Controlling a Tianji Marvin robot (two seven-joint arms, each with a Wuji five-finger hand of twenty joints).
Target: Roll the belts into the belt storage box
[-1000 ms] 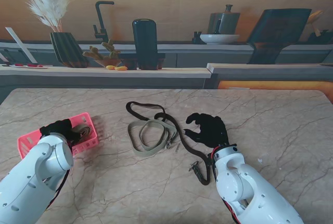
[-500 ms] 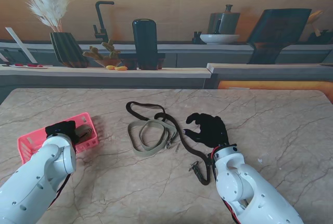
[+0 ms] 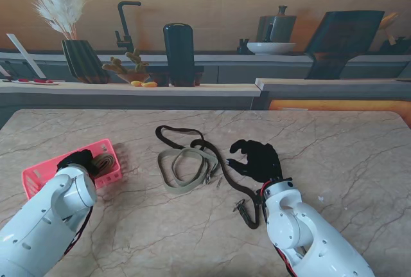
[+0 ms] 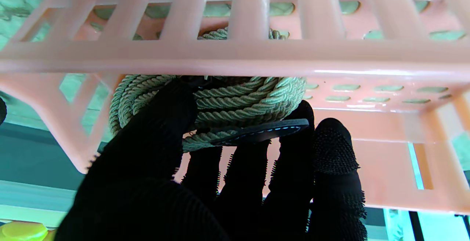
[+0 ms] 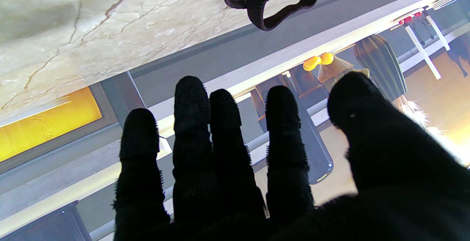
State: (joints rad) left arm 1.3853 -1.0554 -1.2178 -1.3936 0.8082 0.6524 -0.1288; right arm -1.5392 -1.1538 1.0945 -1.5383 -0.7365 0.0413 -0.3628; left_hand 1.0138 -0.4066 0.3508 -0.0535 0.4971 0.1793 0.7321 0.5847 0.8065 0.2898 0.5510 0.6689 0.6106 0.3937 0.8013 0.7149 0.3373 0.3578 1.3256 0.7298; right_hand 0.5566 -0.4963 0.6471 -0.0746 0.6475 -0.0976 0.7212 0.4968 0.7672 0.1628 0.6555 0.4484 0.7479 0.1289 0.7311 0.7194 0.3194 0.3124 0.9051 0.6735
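Resting at the pink belt storage box (image 3: pixel 38 175), the left hand (image 3: pixel 76 160) grips a rolled braided belt (image 4: pixel 235 98), seemingly to seat it inside. The right hand (image 3: pixel 258 159) hovers empty with fingers spread beside the dark belt (image 3: pixel 221 161), likely next.

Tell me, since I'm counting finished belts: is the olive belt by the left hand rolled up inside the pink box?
Yes, rolled and in. The olive belt sits coiled within the pink box; the left hand touches it.

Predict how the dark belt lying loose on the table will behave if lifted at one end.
The dark belt lies in slack curves, so it is probably floppy and would dangle. Its woven surface looks grippy, unlikely to slip. It crosses the beige belt, so it might drag that along.
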